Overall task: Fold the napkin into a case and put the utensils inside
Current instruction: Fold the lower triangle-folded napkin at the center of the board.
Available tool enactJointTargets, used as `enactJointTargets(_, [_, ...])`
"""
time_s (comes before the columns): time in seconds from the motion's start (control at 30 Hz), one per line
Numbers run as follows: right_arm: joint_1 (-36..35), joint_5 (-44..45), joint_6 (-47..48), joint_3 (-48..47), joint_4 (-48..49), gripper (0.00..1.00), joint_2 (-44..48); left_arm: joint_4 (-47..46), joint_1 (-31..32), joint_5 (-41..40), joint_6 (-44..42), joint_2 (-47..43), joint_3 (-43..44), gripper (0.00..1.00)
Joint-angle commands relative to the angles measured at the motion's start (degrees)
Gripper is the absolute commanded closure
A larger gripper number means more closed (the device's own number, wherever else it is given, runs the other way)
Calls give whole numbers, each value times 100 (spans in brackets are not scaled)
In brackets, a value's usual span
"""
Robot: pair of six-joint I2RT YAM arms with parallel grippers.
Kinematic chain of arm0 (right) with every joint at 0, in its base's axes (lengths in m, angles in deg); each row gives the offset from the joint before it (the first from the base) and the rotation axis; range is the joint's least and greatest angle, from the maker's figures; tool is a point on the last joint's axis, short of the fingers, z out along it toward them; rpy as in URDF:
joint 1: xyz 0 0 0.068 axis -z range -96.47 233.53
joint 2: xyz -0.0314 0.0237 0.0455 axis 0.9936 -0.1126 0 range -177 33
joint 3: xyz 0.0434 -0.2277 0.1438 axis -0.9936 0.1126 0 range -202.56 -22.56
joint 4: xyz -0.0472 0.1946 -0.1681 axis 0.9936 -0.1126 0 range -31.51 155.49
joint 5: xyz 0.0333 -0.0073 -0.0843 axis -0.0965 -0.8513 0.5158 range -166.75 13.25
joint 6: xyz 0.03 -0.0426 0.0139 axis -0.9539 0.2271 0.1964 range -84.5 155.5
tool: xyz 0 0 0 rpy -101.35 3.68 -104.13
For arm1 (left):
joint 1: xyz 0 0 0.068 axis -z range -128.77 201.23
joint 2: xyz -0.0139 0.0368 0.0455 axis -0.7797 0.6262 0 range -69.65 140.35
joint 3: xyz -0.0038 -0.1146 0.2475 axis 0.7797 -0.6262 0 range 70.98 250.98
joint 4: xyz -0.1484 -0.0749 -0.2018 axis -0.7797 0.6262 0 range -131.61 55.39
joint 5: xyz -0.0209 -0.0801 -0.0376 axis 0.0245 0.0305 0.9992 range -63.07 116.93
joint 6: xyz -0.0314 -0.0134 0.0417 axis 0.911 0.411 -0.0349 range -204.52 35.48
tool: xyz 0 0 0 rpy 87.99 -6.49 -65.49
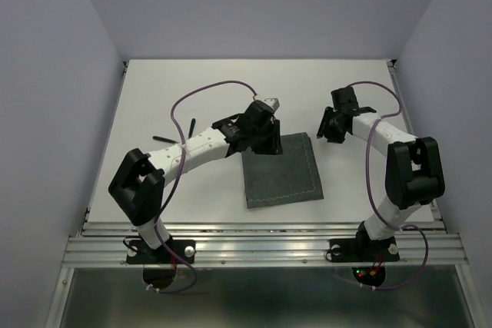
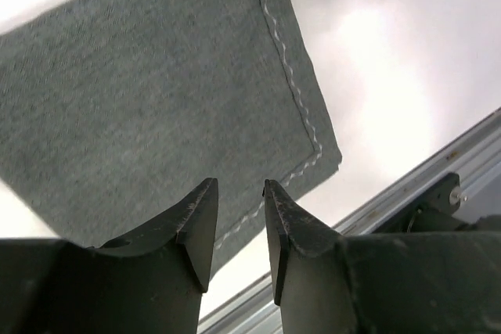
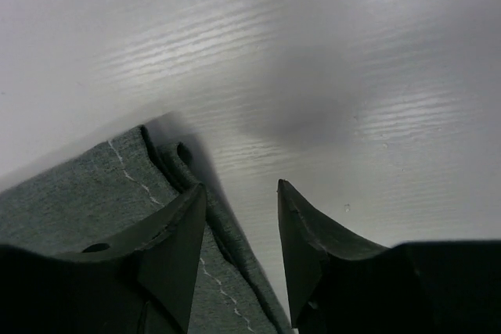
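The dark grey-green napkin lies folded flat on the white table, its light stitching showing along the right and near hems. My left gripper hovers over its far left corner, open by a narrow gap with nothing between the fingers; the napkin spreads out below it. My right gripper sits just right of the far right corner, open. The napkin's layered folded edge runs under its left finger. Two thin utensils, dark from here, lie at the left of the table.
The metal rail runs along the table's near edge and also shows in the left wrist view. Grey walls close in the left, right and back. Purple cables loop above both arms.
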Motion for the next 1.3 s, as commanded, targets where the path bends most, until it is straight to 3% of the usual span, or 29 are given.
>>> enactJointTargets(0.0, [-61, -76, 131, 162, 125, 62, -36, 181, -140, -99, -95, 640, 699, 60])
enactJointTargets(0.07, [-61, -295, 70, 417, 265, 71, 33, 85, -254, 67, -69, 991, 858, 61])
enactJointTargets(0.5, [-114, -1139, -272, 1427, 881, 76, 271, -100, -474, 271, -104, 2249, 1896, 63])
enactJointTargets(0.73, [-509, -1236, -738, 2130, 1066, 77, 841, -127, -509, 341, -226, 2303, 1458, 64])
enactJointTargets(0.8, [-562, -1148, -941, 2395, 934, 77, 1536, -267, -509, 455, -244, 2083, 1035, 64])
enactJointTargets(1.07, [-562, -218, -651, 1404, 240, 63, 1608, -162, -509, 499, -192, 2083, 1552, 65])
enactJointTargets(1.27, [-562, -629, -204, 499, 134, 48, 703, -135, -518, 543, -78, 2479, 1931, 67])
